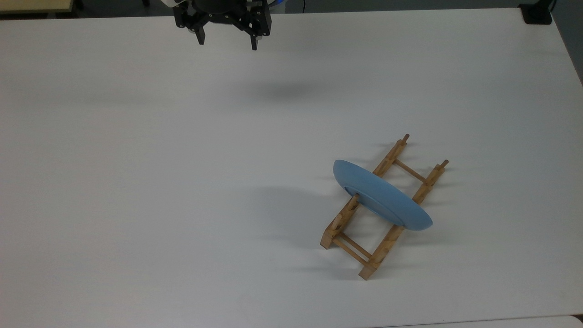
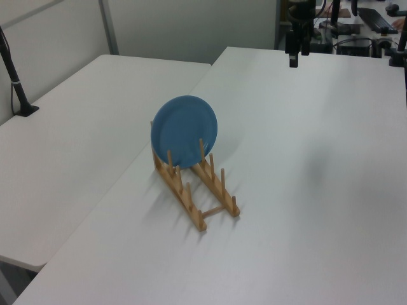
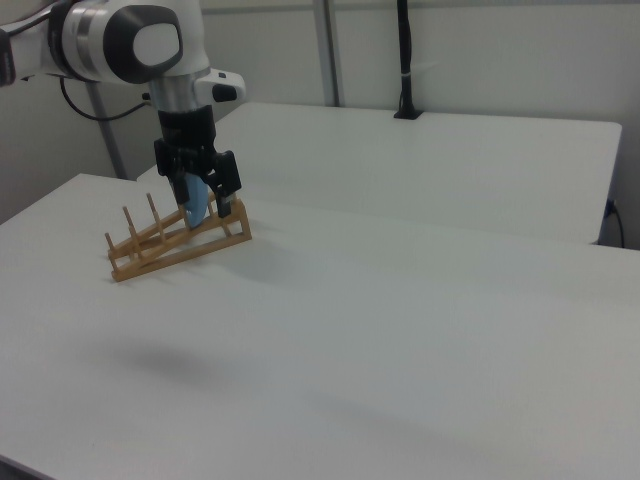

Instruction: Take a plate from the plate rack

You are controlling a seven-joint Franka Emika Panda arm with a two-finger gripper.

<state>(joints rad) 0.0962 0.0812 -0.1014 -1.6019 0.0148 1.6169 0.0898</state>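
Note:
The light-blue plate (image 1: 380,196) stands on edge in the wooden plate rack (image 1: 345,214), right of centre in the top view. It leans between the rack's pegs near one end. In the left view the plate (image 2: 184,131) faces the camera above the rack (image 2: 219,187). My gripper (image 1: 227,42) hangs open and holds nothing at the table's far edge, well away from the rack. It is at the upper right of the left view (image 2: 294,58). In the right view the gripper (image 3: 206,208) is nearer the camera and overlaps the plate (image 3: 197,200) and rack (image 3: 170,240).
The white table (image 1: 136,182) spreads wide around the rack. A second white table (image 2: 76,127) adjoins it on the left view's left, with a black post (image 2: 16,82) on it. A black mount (image 1: 537,13) sits at the top view's upper right corner.

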